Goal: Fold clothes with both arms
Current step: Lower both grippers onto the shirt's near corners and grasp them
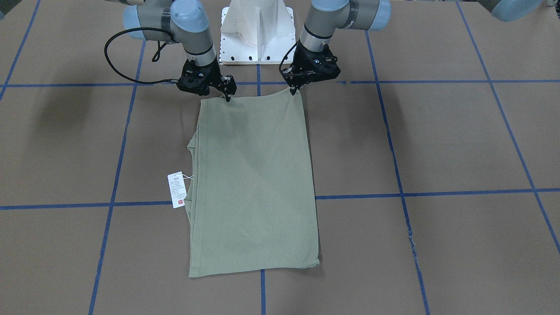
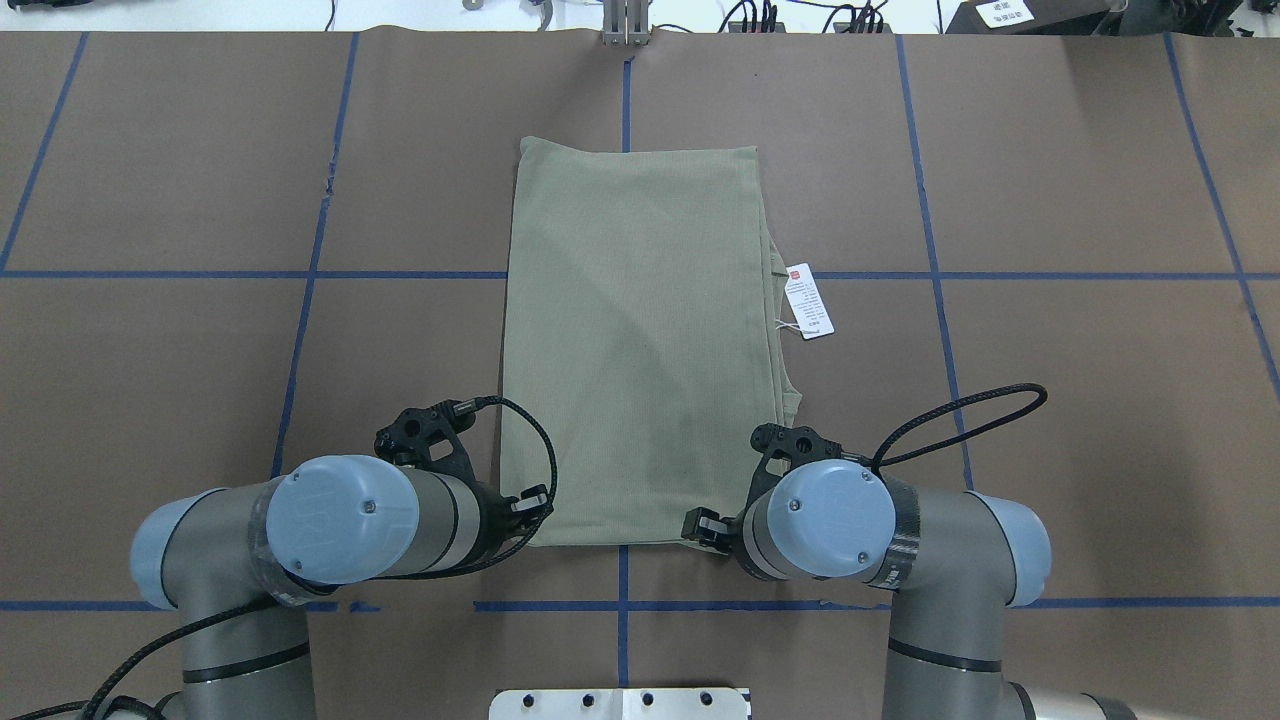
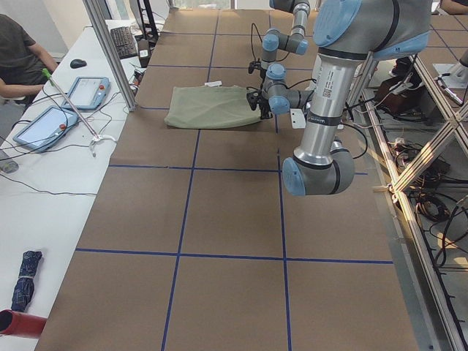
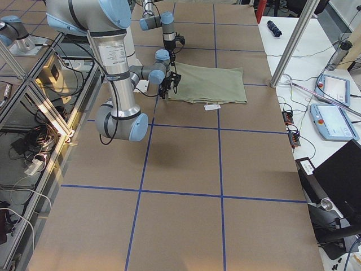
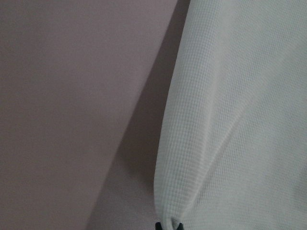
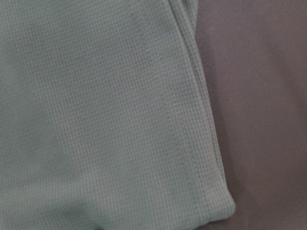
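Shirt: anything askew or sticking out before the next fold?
Yes. The white hang tag lies outside the folded shirt on the table, off its edge on the robot's right, and inner layers peek out along that same edge. Otherwise the fabric lies flat.

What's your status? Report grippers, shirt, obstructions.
Left gripper shut on a shirt corner, right gripper open at another. Shirt folded, flat. Hang tag sticks out one side; nothing blocking.
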Robot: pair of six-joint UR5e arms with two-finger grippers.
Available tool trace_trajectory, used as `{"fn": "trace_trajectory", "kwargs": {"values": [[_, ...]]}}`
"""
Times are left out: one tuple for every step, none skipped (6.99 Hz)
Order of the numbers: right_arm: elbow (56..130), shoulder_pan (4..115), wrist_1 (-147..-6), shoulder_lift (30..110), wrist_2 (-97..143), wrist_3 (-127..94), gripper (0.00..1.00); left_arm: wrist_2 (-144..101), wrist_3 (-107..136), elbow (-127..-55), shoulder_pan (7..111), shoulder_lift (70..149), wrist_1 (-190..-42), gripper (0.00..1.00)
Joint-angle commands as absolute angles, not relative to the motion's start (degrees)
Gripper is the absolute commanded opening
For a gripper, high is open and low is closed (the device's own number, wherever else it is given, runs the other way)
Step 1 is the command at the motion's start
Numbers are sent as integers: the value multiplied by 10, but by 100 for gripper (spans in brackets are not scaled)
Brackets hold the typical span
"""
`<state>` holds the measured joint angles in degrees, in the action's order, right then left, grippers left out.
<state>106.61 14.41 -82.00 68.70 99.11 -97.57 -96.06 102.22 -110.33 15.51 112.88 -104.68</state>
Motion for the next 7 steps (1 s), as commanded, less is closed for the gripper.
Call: {"fn": "trace_trajectory", "kwargs": {"values": [[1068,146,-820,685,991,-979,18,-961,1022,-1103,155,1129,-1047,0],[1067,147,-821,685,991,-979,0,-961,1022,-1104,156,1130,-1047,0],[1067,148,-820,684,991,-979,0,-961,1022,-1103,156,1130,-1047,0],[1067,149,-820,681,991,-979,0,-961,1022,-1103,155,1130,-1047,0],[1065,154,-818,674,991,-979,0,-961,1022,-1103,155,1130,-1047,0],[1065,156,-818,672,993,-979,0,-961,1022,-1103,155,1130,-1047,0],[1065,157,-819,671,993,-979,0,-961,1022,-1103,155,1130,-1048,0]]}}
